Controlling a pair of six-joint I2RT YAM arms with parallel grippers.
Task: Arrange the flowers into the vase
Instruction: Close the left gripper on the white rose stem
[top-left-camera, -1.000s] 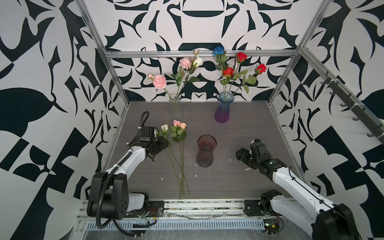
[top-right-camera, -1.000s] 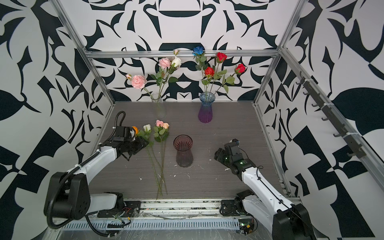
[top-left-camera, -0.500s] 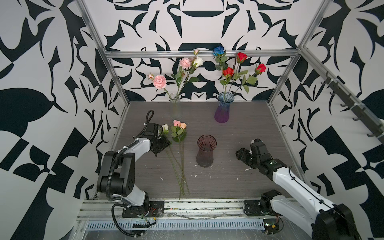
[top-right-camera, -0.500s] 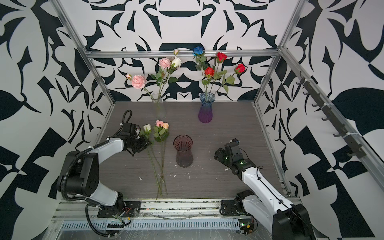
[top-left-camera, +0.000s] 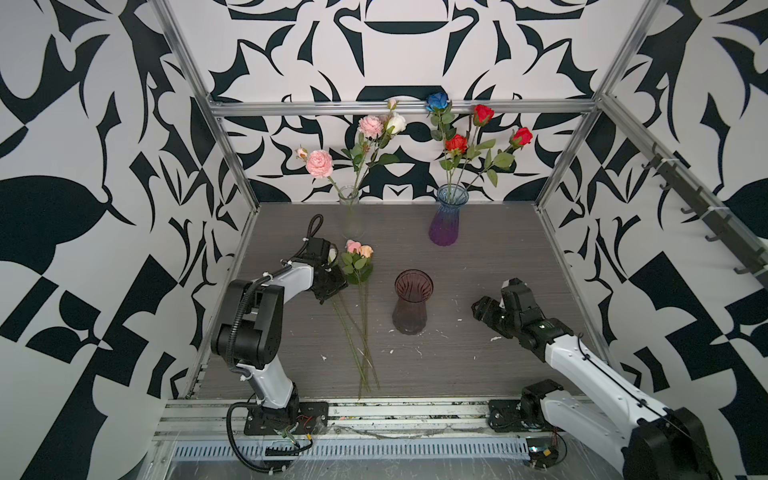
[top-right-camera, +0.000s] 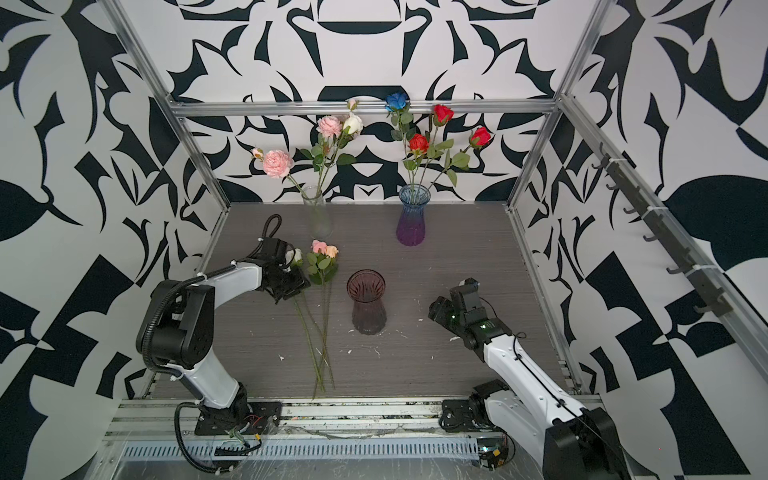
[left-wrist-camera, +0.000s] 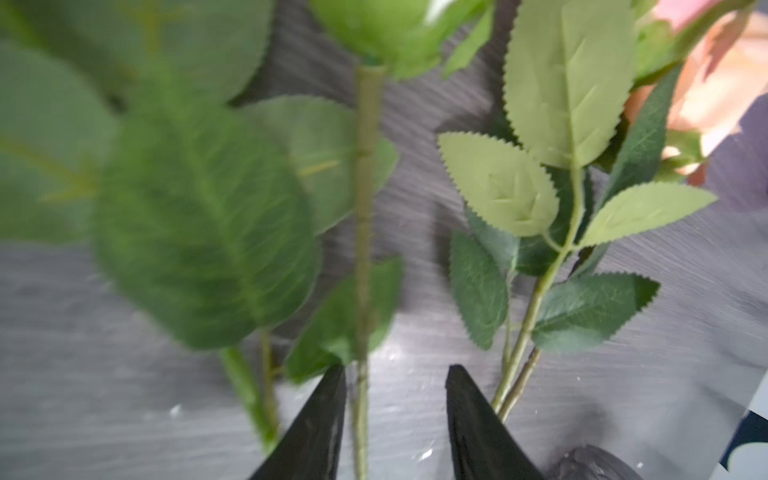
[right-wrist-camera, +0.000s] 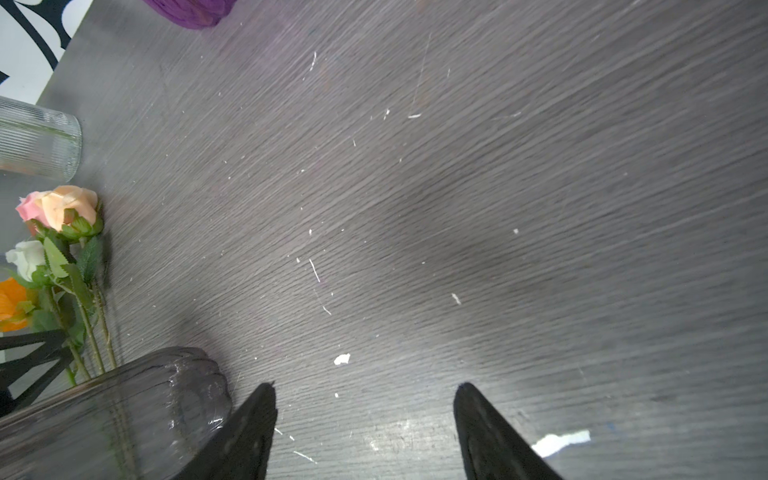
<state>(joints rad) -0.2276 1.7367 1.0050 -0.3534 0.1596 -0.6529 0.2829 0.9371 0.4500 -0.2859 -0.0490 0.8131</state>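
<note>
The loose flowers (top-left-camera: 360, 316) lie on the desk (top-left-camera: 478, 374), with their stem ends nearest the front edge. Farther in, the right fingers (right-wrist-camera: 249, 432) are spread wide, low over bare desk, just right of the upright dark vase (top-left-camera: 409, 316). Left of that vase, the left fingers (left-wrist-camera: 316, 424) stand apart around one green stem (left-wrist-camera: 363, 249), which runs close beside one finger without being pinched. The pink, peach and white heads point toward the back. At the back wall, a clear vase (top-left-camera: 351, 216) holds pink and white blooms (top-left-camera: 320, 163), and a blue-to-purple vase (top-left-camera: 444, 224) holds red and blue roses (top-left-camera: 456, 143).
</note>
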